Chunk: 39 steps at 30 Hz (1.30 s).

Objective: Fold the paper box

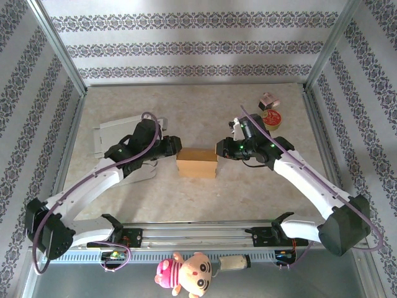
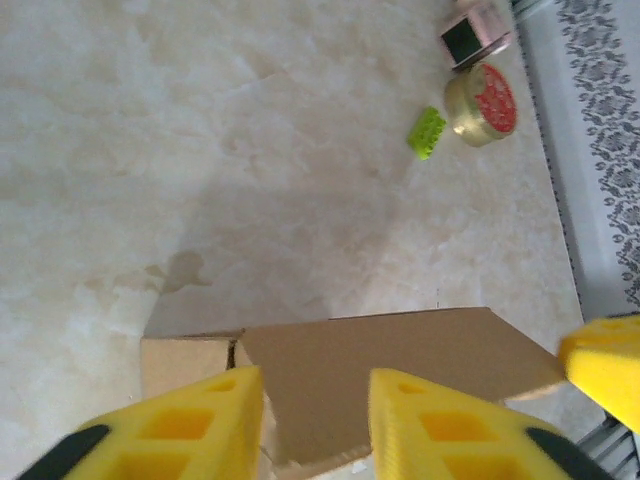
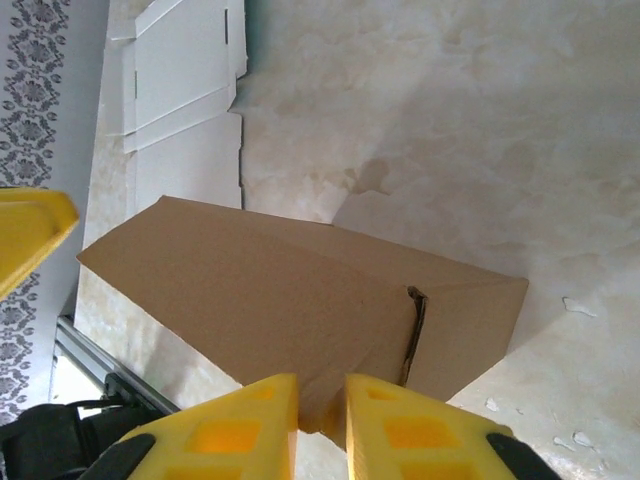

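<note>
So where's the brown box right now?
From above, the brown paper box sits mid-table, between the left gripper and the right gripper, with flat white cardboard sheets off to its left.

No legible text or labels.

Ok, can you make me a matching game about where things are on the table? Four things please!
Things:
1. paper box
2. flat white cardboard
3. round tin
4. doll

Places:
A. far right of the table
B. past the table's near edge
C. middle of the table
D. far left of the table

Pairs: 1-C, 2-D, 3-A, 4-B
</note>
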Available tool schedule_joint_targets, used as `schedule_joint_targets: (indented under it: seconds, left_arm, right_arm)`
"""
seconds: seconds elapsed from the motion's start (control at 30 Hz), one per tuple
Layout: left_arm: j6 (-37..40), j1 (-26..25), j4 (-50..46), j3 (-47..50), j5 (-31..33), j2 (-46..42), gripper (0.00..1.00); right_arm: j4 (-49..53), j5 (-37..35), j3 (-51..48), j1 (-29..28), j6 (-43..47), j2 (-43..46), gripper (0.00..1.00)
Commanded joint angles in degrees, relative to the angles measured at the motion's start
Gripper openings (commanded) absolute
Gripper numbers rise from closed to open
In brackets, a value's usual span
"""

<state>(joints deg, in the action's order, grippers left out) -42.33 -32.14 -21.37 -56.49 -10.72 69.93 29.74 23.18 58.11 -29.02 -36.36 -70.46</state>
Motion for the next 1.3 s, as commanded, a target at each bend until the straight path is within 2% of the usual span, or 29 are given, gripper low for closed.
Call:
schedule_joint_targets:
  seconds: [0.0, 0.2, 0.4, 0.47, 0.63, 0.73, 0.8, 0.9, 1.03, 1.1, 1.2, 1.23, 1.27]
  left_arm:
    - [-2.54, 0.76, 1.16, 1.05, -2.32, 1.47, 0.27]
    - [-3.4, 0.76, 1.41, 6.32, -2.97, 0.98, 0.18]
    - [-2.68, 0.76, 2.16, 11.83, -3.09, -0.04, 0.14]
    - [-1.63, 0.76, 2.44, 10.97, -3.12, -0.81, 0.14]
    - [0.58, 0.76, 6.58, 7.34, -3.78, -3.28, 0.31]
    - [1.39, 0.76, 7.49, 6.09, -3.3, -3.35, 0.41]
    - [2.19, 0.76, 6.64, 5.7, -1.98, -2.93, 0.47]
    - [2.86, 0.76, 5.86, 6.51, -0.83, -2.52, 0.54]
    - [2.24, 0.76, 5.91, 9.91, -1.35, -1.42, 0.55]
    - [0.72, 0.74, 7.27, 13.49, -3.29, -0.36, 0.46]
    - [-3.16, 0.55, 11.98, 20.94, -8.35, 0.45, 0.28]
    - [-4.62, -0.14, 14.28, 23.39, -9.54, 0.11, 0.2]
    - [-5.52, -1.43, 16.27, 25.28, -10.22, -0.52, 0.17]
  right_arm:
    - [-1.28, -0.19, -0.92, -0.46, -0.43, -0.3, 0.18]
    - [2.19, -7.47, -4.48, -3.0, 4.04, -0.38, 0.15]
    - [3.13, -8.73, -8.18, -3.94, 4.74, 0.13, 0.15]
    - [4.14, -8.7, -6.46, -3.79, 5.23, 0.95, 0.18]
    - [4.12, -7.77, -0.12, -3.52, 5.1, 2.3, 0.26]
    - [3.57, -9.81, 1.76, -2.99, 4.72, 2.09, 0.3]
    - [2.75, -12.25, 1.62, -2.8, 4.81, 1.44, 0.35]
    - [1.43, -11.43, 0.58, -2.8, 4.25, -0.21, 0.38]
    - [0.65, -8.23, -2.79, -3.35, 3.14, -1.94, 0.38]
    - [0.31, -9.24, -6.04, -4.08, 3.54, -2.05, 0.37]
    - [1.3, -11.78, -10.53, -5.14, 4.57, -1.67, 0.28]
    - [1.47, -12.27, -12.16, -5.55, 4.26, -1.1, 0.27]
    - [1.55, -12.31, -13.38, -6.0, 3.57, -0.33, 0.26]
